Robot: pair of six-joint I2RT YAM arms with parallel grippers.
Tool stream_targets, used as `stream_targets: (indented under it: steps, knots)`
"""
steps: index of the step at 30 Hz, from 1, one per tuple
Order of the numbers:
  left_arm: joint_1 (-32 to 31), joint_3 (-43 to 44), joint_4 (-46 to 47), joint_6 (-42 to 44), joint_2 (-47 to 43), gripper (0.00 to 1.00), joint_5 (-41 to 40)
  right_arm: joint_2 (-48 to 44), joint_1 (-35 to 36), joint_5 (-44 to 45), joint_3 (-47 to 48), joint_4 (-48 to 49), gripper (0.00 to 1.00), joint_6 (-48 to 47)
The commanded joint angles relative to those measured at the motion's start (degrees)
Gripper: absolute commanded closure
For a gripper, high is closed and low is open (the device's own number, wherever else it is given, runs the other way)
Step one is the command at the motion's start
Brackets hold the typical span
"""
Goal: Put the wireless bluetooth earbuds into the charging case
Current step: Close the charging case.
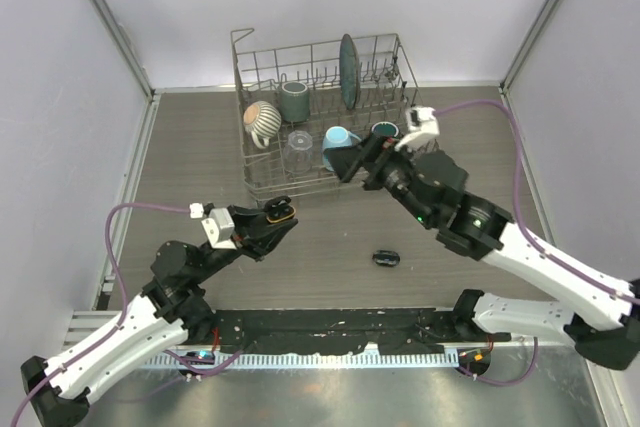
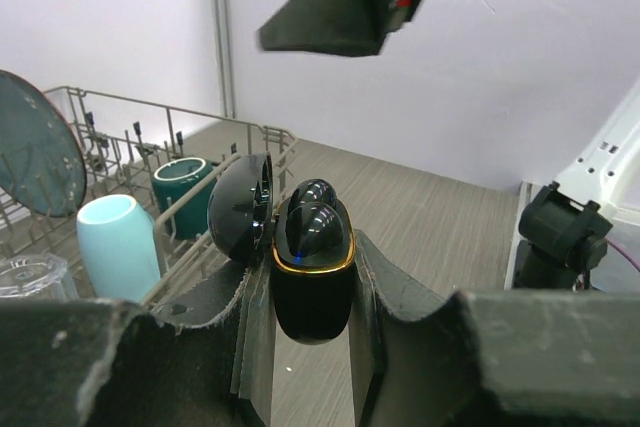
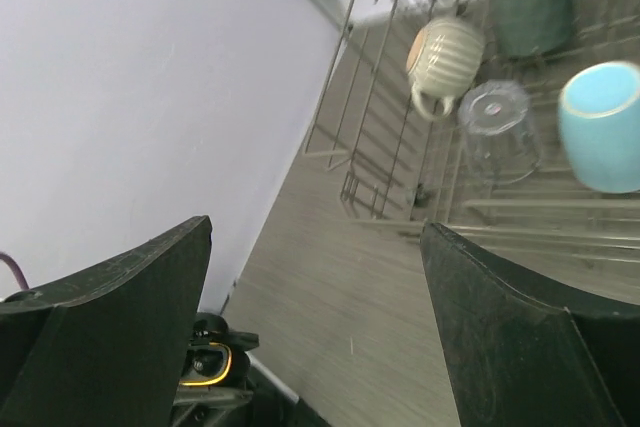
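My left gripper (image 1: 272, 219) is shut on the black charging case (image 1: 281, 211), held up off the table. In the left wrist view the case (image 2: 310, 297) stands upright between the fingers (image 2: 395, 292), with a gold rim and its lid (image 2: 243, 209) swung open to the left. Two glossy black earbuds (image 2: 318, 230) sit in its mouth, rising above the rim. My right gripper (image 1: 352, 162) hangs open and empty up and to the right of the case, near the rack's front. In the right wrist view the gripper (image 3: 315, 232) frames bare table, and the case (image 3: 205, 367) shows at lower left.
A wire dish rack (image 1: 262, 182) stands at the back with a striped mug (image 1: 263, 120), a grey-green cup (image 1: 294, 100), a glass (image 1: 300, 142), a light blue cup (image 1: 338, 139) and a dark plate (image 1: 348, 70). A closed black oval case (image 1: 386, 258) lies on the table.
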Motion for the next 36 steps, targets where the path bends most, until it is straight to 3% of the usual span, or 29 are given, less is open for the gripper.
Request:
stream_targets:
  steps: [1,5,14,36]
  knots:
    - [0.0,3.14,2.1,-0.92,1.82,1.0,3.76,8.11,0.13,-11.03,5.56,-6.47,0.09,-2.06]
    - [-0.17,4.1,2.01,-0.92,3.23,1.0,4.91,10.67,0.13,-18.43,5.56,-3.31,0.09,-1.79]
    - [-0.09,4.81,2.1,-1.09,5.25,1.0,6.31,12.43,0.13,-24.75,4.77,-2.51,0.1,-2.06]
    - [-0.09,4.64,4.2,-1.88,6.04,1.0,5.53,9.1,0.13,-28.98,0.91,-1.64,0.13,-2.32]
